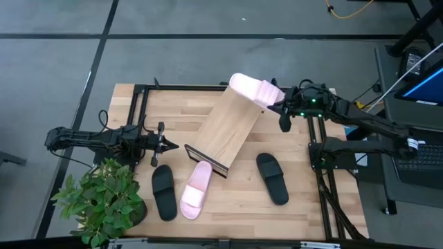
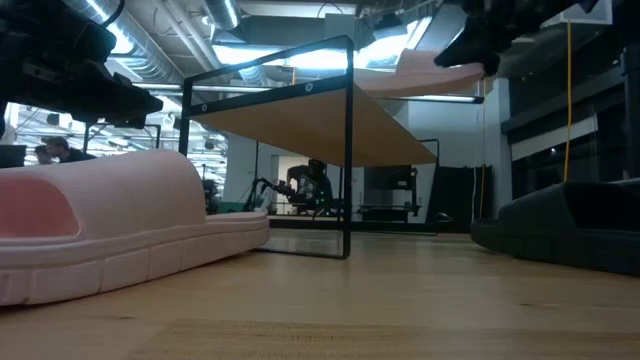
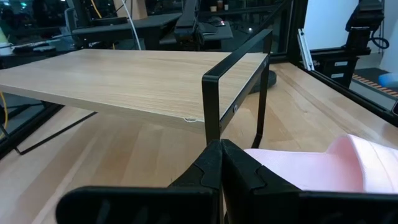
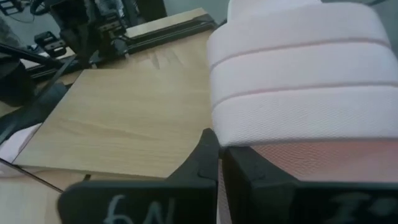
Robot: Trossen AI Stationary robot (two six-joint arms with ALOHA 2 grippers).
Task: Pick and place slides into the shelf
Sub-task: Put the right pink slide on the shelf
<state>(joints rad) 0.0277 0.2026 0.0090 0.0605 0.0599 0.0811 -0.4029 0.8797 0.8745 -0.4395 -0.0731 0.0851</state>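
Right pincer (image 1: 282, 105) clamped on pink slide (image 1: 255, 90), held over shelf (image 1: 225, 131) upper end, long axis crosswise to board; left pincer (image 1: 166, 145) closed, empty, at counter's left.

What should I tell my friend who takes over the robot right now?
Right end effector: shut on a pink slide, holding it over the top end of the shelf.
Left end effector: shut, empty, waiting near the shelf's lower end.
On the table: second pink slide by the shelf's lower lip, a black slide beside it, another black slide on the right.
Done: nothing rests on the shelf yet.
Left: set down the held slide, then place the other three.
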